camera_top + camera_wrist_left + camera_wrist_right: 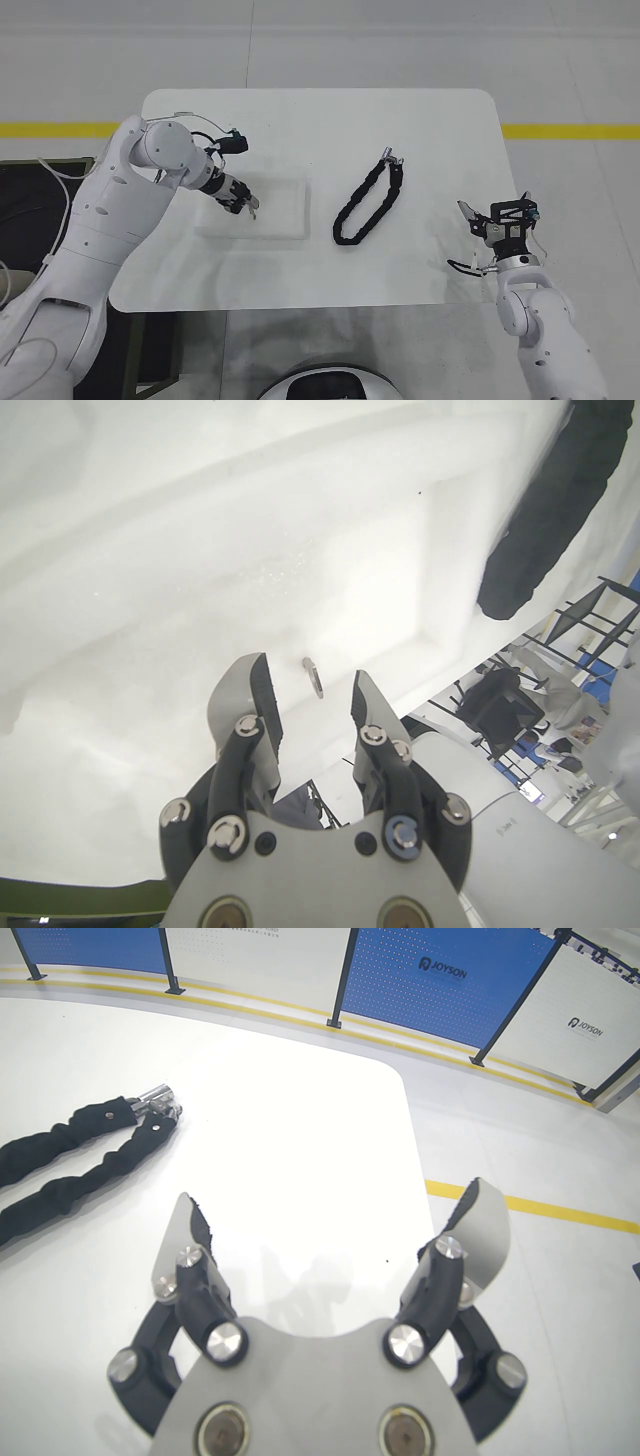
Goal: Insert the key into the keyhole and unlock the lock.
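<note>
A small metal key (314,676) stands upright in a white foam block (275,215) on the left part of the table. My left gripper (310,670) is open with a finger on either side of the key, neither touching it; from above this gripper (246,204) sits over the block's left half. The lock, a black sleeved chain (366,205) with a metal lock body (390,158) at its far end, lies mid-table. In the right wrist view the chain (65,1143) and lock body (156,1095) lie close by, off to the left. My right gripper (332,1195) is open and holds nothing at the table's right edge.
The white table (440,130) has rounded corners and bare surface between the chain and the right gripper (470,242). A yellow floor line (570,131) runs behind the table. The chain's near loop (550,510) lies just past the foam block.
</note>
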Robot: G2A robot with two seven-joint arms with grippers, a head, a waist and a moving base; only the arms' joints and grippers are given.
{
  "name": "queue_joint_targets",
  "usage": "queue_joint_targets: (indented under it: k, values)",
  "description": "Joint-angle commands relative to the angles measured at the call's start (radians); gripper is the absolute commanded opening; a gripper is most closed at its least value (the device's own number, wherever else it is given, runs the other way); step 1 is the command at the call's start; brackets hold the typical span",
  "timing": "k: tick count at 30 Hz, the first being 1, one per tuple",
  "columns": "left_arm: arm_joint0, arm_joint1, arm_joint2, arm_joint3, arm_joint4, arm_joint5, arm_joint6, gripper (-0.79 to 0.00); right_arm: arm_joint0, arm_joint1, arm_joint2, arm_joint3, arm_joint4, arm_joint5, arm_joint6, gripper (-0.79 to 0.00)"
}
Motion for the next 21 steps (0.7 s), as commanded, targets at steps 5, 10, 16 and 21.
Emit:
queue_joint_targets:
  k: [5,10,16,21]
  values:
    - [-0.012,-0.013,0.029,0.03,0.024,0.001,0.0,-0.776,0.0,0.0,0.0,0.0,0.0,0.0,0.0,0.0]
    - [-0.03,-0.012,0.043,0.0,0.048,-0.019,0.0,-0.785,0.0,0.0,0.0,0.0,0.0,0.0,0.0,0.0]
    - [-0.071,0.023,0.08,-0.104,0.107,-0.004,0.0,-0.785,0.0,0.0,0.0,0.0,0.0,0.0,0.0,0.0]
    - [-0.1,0.06,0.124,-0.163,0.13,0.028,0.0,-0.785,0.0,0.0,0.0,0.0,0.0,0.0,0.0,0.0]
